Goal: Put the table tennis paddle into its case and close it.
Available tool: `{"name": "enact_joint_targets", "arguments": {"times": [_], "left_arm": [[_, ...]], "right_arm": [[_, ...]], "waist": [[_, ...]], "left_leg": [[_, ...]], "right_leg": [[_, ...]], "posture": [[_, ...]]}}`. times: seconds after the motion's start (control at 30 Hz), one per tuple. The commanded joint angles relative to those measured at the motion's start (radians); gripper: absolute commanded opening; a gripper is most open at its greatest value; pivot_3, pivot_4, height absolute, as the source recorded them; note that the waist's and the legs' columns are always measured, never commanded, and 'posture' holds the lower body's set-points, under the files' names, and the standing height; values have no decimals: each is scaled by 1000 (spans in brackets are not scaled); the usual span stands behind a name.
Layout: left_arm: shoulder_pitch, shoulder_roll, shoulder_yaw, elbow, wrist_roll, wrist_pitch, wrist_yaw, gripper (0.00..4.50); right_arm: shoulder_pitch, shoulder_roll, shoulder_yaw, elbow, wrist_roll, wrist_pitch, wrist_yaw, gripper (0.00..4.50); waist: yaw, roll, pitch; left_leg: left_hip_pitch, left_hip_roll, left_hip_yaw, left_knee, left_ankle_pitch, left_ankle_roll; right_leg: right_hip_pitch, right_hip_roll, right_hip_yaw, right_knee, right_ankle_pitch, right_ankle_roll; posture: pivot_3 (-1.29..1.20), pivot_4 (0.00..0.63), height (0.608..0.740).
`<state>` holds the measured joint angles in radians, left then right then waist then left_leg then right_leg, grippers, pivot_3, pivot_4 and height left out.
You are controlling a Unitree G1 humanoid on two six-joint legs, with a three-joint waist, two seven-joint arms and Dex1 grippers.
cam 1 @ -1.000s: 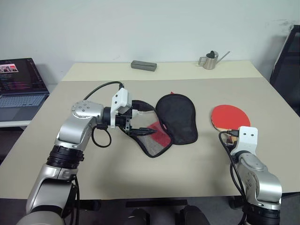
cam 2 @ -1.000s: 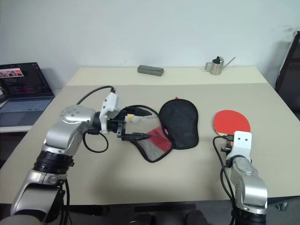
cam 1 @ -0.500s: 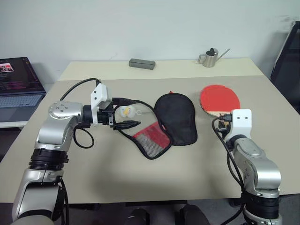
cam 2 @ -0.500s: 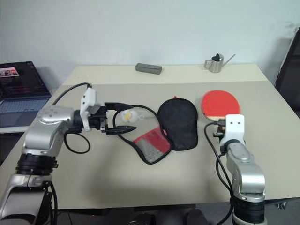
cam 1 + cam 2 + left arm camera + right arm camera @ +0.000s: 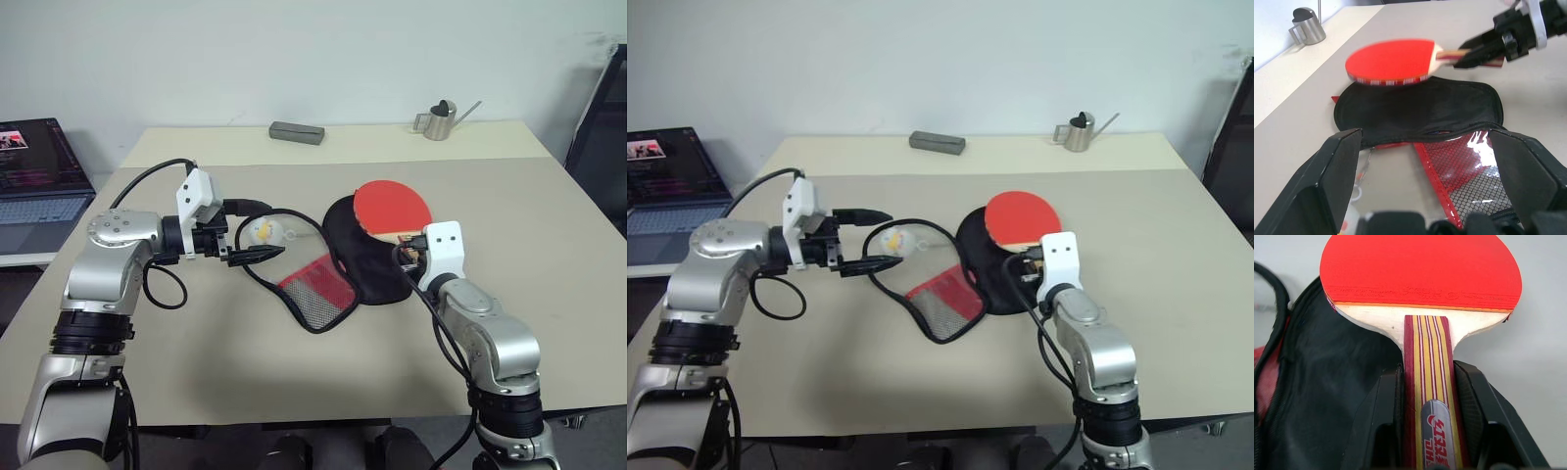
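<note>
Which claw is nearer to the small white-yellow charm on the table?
Left. The left claw, open, is right beside the charm; the right claw holds the paddle over the case, farther away.

Table (image 5: 549,245) spans the frame's middle; case (image 5: 377,259) lies open at centre, its mesh flap (image 5: 315,294) spread toward lower left. Paddle (image 5: 392,207) sits above the case's upper right part — handle in the right gripper (image 5: 416,245), just right of centre. Left gripper (image 5: 253,230) left of centre, beside the charm (image 5: 263,232). Block (image 5: 299,133) and metal jug (image 5: 441,120) at upper edge — laptop (image 5: 39,181) far left.
</note>
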<state>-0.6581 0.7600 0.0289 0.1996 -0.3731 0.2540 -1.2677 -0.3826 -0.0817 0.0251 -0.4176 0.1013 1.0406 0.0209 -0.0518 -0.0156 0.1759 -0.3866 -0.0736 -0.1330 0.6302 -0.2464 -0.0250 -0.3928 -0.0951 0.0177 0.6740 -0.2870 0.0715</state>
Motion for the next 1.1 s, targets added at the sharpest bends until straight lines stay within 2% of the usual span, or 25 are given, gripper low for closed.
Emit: {"name": "enact_joint_targets", "arguments": {"times": [0.03,0.23,0.4,1.1], "left_arm": [[-1,20,27,-27,-6,-7,4,4500],[-3,13,17,-31,-4,-9,1,4500],[-9,6,11,-31,-4,-10,-3,4500],[6,4,9,-56,-8,0,-4,4500]], "right_arm": [[-40,23,17,-22,3,-22,-2,1200],[-57,76,70,23,-8,-45,-11,1200],[-59,74,90,38,-11,-48,-2,1200],[-81,57,119,154,-42,-122,26,1200]], "waist": [[-1,0,0],[-3,0,0],[-5,0,0],[-6,0,0]], "left_leg": [[0,0,0,0,0,0],[-2,0,0,0,1,-1],[-12,-1,-1,1,5,-8],[-12,0,0,1,5,-8]], "right_leg": [[0,0,0,0,0,0],[-3,0,0,2,0,0],[-14,0,0,5,0,0],[-14,0,0,6,0,0]], "posture": [[0,150,740],[0,150,740],[0,150,740],[0,150,740]]}}
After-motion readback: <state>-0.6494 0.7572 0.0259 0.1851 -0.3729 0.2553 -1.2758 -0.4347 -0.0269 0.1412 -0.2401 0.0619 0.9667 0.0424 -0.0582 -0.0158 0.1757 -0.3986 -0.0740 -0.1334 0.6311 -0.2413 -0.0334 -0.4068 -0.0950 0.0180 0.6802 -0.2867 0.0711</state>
